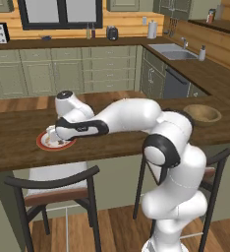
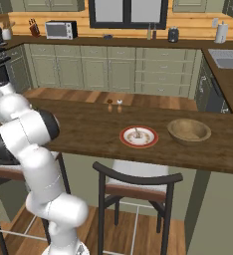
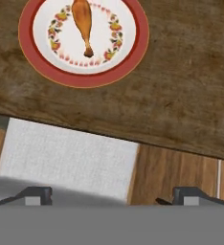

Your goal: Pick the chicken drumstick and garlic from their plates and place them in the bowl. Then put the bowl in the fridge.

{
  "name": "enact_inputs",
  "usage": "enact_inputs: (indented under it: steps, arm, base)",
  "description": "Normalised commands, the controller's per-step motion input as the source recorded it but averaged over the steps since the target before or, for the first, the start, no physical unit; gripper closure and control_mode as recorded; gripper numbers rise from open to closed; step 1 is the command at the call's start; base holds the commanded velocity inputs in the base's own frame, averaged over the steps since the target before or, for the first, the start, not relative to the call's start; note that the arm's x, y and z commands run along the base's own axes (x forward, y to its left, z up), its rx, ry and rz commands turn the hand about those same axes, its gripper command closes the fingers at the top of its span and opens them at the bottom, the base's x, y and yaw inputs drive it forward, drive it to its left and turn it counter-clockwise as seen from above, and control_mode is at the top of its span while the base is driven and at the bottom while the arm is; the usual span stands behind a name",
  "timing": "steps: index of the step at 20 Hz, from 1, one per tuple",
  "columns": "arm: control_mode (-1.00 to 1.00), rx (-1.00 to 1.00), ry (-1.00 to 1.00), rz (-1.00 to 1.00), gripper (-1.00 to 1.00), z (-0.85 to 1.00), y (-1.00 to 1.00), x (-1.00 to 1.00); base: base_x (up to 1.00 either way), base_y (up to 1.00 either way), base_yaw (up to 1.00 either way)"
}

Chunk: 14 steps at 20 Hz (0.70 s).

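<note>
Arm reaches out low to its left across the dark wood counter (image 1: 112, 142), gripper (image 3: 111, 194) above the counter's near edge w/ jaws spread as wide as they go, nothing between them. In hand view the two dark finger tips sit far apart at the bottom, over a white seat cushion (image 3: 66, 158) and wood floor beyond the counter edge. Chicken drumstick (image 3: 83, 24) lies on a red-rimmed plate (image 3: 133, 52) w/ a floral ring inside; meaty end twd top of hand view, narrow bone end near plate centre. Plate rests flat on the counter, close to the edge, apart from the fingers. In left base view the plate (image 1: 42, 143) is partly hidden by the hand, which hangs just over it. In right base view a plate (image 2: 124, 138) w/ a small pale item on it sits mid-counter; can't tell what the item is at that size. Wooden bowl (image 2: 189, 131) stands upright on the counter just beside that plate, to the robot's right, not touching it; nothing seen inside. Same bowl (image 1: 202, 113) shows at the counter's right end in left base view. Garlic: can't pick it out for sure. Two dark-framed chairs (image 1: 58, 189) tucked under the counter's near side. Bkgd: green-grey cabinets (image 2: 108, 67), sink (image 1: 173, 50), microwave (image 2: 61, 29).
</note>
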Motion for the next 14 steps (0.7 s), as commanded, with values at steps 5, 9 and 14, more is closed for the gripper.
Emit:
enact_inputs:
  steps: [5, 9, 14]
  arm:
    - [-1.00, 0.01, 0.00, 0.00, -1.00, -0.20, 0.07, 0.38]
    - [-1.00, 0.00, 0.00, 0.01, -1.00, -0.13, 0.11, 0.45]
    - [-1.00, 0.00, 0.00, 0.00, -1.00, -0.21, 0.27, 0.51]
  base:
    - [0.00, 0.00, 0.00]
    - [0.00, 0.00, 0.00]
    - [0.00, 0.00, 0.00]
